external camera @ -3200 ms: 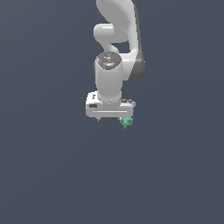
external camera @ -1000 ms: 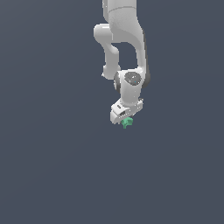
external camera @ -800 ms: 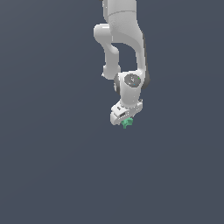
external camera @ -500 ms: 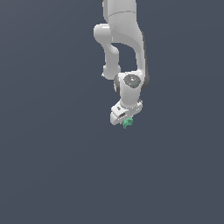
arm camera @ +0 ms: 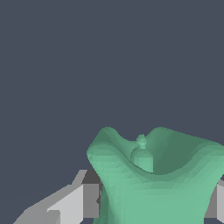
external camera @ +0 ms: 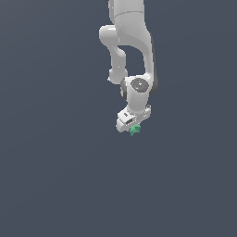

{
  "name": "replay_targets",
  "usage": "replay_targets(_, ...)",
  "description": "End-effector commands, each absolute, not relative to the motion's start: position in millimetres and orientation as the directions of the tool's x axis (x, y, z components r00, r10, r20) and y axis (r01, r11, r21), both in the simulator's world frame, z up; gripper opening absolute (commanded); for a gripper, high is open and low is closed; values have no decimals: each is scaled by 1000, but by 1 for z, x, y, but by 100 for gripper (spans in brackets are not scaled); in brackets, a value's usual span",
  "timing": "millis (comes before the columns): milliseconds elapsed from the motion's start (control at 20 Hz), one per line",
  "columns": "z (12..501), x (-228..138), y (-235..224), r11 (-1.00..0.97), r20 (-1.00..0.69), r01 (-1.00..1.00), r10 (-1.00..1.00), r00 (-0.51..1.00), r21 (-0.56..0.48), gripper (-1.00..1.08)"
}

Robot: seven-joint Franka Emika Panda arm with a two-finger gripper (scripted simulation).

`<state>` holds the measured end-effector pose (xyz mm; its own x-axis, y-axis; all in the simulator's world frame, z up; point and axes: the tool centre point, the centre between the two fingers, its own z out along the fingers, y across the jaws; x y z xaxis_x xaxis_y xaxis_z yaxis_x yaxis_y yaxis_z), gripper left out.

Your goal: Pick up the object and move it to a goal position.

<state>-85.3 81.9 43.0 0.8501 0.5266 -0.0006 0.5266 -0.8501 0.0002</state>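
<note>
The object (external camera: pixel 134 130) is a tiny teal-green knobbly piece, hanging just under the white gripper (external camera: pixel 134 128) in the exterior view. The gripper is shut on it. In the wrist view the object (arm camera: pixel 157 179) fills the lower half, a green lumpy shape with a small knob in its hollow. One grey finger (arm camera: pixel 87 199) presses against its side and the other finger (arm camera: pixel 216 199) shows at the picture's edge. The white arm (external camera: pixel 132 51) reaches down from above, its wrist turned at an angle.
A plain dark grey ground (external camera: pixel 55 176) lies all around, with no other object, container or edge in view.
Since 3.2 s ago the wrist has swung round, so the hand now stands skewed. Over the last second the gripper and object have barely moved.
</note>
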Motion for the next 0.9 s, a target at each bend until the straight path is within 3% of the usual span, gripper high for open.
replay_targets(0, 48, -84, 80, -850, 0, 526, 526, 850, 1, -100)
replay_targets(400, 90, -76, 65, -850, 0, 527, 527, 850, 0, -100)
replay_targets(850, 174, -58, 37, -850, 1, 528, 528, 850, -1, -100)
